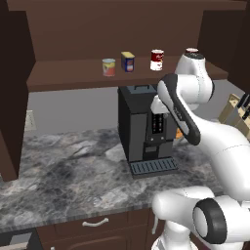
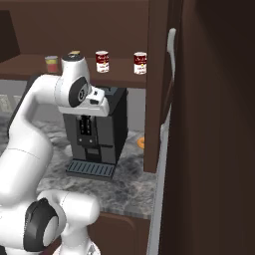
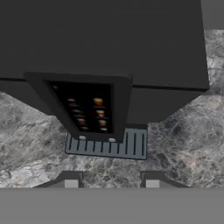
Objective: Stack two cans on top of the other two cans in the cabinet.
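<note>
On the shelf board of the dark brown cabinet (image 1: 68, 78) four cans stand apart in a row. From left they are a short red can with a pale band (image 1: 109, 67), a blue boxy tin (image 1: 128, 62), a red-and-white can (image 1: 156, 60), and a second red-and-white can (image 1: 192, 50) mostly hidden behind my arm. The right base view shows the short can (image 2: 51, 63), the tin's top (image 2: 74, 53) and both red-and-white cans (image 2: 102, 61) (image 2: 140, 63). My gripper (image 3: 111, 183) hangs below the shelf, over the coffee machine, open and holding nothing.
A black coffee machine (image 1: 144, 127) with a drip tray (image 3: 107, 146) stands on the marble counter (image 1: 63, 171) under the shelf. A knife block (image 1: 237, 112) is at the right. The open cabinet door (image 2: 209, 124) blocks the right side. Drawers (image 1: 95, 223) lie below.
</note>
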Tool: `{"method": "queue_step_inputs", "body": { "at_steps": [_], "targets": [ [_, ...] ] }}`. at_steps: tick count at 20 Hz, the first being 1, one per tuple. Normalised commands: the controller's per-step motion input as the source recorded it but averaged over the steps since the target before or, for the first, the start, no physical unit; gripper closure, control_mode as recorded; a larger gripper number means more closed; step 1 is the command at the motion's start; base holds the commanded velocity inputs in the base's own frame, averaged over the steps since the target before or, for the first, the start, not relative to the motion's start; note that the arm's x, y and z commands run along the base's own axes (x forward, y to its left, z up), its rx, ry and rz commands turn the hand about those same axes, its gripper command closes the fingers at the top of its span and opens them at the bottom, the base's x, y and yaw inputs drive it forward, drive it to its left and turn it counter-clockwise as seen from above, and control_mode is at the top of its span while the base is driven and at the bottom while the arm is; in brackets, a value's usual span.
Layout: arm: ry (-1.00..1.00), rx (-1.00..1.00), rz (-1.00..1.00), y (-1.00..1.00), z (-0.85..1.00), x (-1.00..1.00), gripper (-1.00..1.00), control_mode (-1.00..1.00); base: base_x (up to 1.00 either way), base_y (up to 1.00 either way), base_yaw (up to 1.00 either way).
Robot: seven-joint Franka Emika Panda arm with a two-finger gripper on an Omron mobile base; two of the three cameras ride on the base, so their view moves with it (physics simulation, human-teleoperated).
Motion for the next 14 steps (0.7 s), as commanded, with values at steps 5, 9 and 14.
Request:
{"method": "queue_step_inputs", "body": {
  "at_steps": [5,9,14],
  "targets": [
    [-0.14,0.0,0.0,0.0,0.01,-0.13,-1.0,-1.0,0.0,0.0,0.0],
    [-0.46,0.0,-0.04,0.02,0.25,-0.1,-1.0,-1.0,0.0,0.0,0.0],
    [-0.45,0.0,-0.1,0.03,0.44,-0.01,-1.0,-1.0,0.0,0.0,0.0]
  ]
}}
